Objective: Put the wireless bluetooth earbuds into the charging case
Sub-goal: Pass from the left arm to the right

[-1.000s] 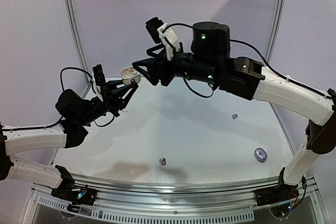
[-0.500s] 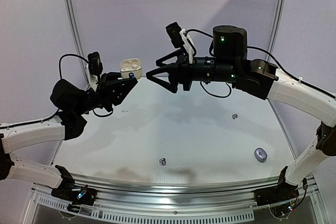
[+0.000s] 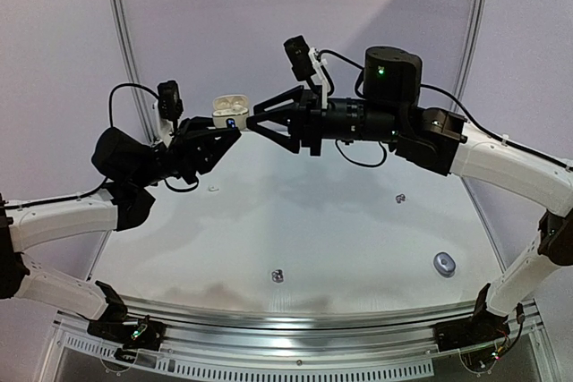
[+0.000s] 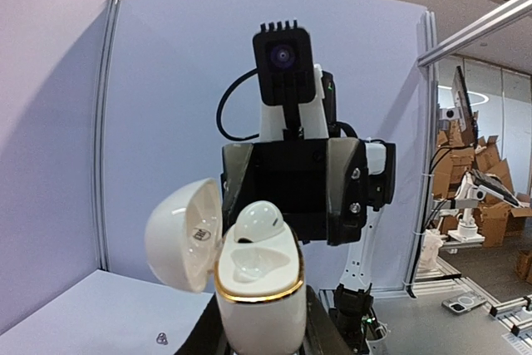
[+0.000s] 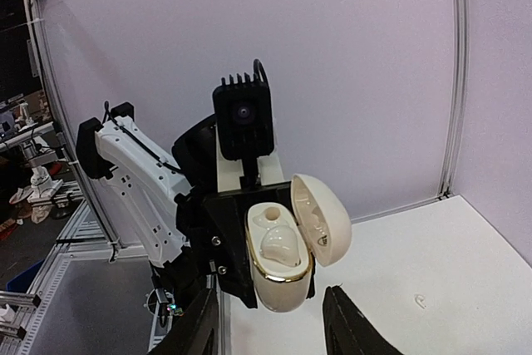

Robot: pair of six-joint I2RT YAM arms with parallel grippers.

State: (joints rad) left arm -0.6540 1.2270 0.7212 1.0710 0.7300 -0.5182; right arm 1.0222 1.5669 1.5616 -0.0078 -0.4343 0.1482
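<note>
the left gripper [image 3: 227, 131] is clamped on the open white case [image 3: 229, 107], held up above the table [image 3: 340, 239] at its far left. in the left wrist view the case's bottom is cut off by the frame edge. the left fingers show only as dark slivers either side of it, so their contact cannot be seen there.

the lid [image 4: 184, 234] hangs open to one side. one white earbud [image 4: 259, 217] sits in the slot nearer the right arm. the other slot [image 4: 246, 263] shows as a bare hollow. from above, the case's inside is too small to read.

the right gripper [image 3: 253, 121] points at the case, jaws apart with nothing between them. in the top view its tips are just beside the case, and whether they touch it cannot be told. in the right wrist view only the ends of its fingers [image 5: 345, 326] rise from the bottom edge, with the case beyond them.

two dark earbuds lie on the table, one near the front [image 3: 277, 275] and one at mid right [image 3: 400, 197], well apart. a grey disc [image 3: 444, 263] lies at the right, too small to identify. a pale speck [image 3: 213, 189] lies under the left arm, also too small to name.
</note>
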